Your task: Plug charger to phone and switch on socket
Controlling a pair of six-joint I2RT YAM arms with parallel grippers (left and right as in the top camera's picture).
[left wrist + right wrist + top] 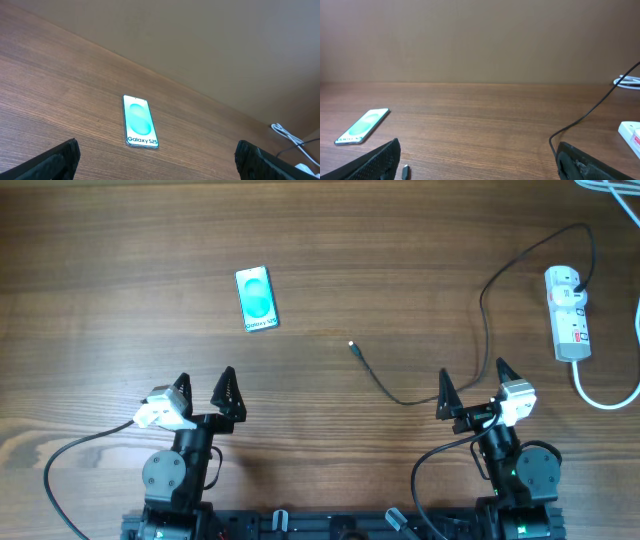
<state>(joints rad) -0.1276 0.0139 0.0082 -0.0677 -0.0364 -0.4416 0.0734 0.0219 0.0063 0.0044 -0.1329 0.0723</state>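
Observation:
The phone [257,299] lies flat on the wooden table at the upper left, cyan screen up; it also shows in the left wrist view [139,121] and the right wrist view [362,126]. The charger cable [487,310] runs from the socket [568,312] at the far right down to its silvery-tipped connector [353,347] mid-table; the connector also shows in the right wrist view [406,172]. My left gripper [203,392] is open and empty near the front left, below the phone. My right gripper [472,388] is open and empty at the front right, with the cable passing below it.
A thick white cord [600,395] loops from the socket toward the right edge. More white cord [610,192] lies at the top right corner. Both arm bases stand at the table's front edge.

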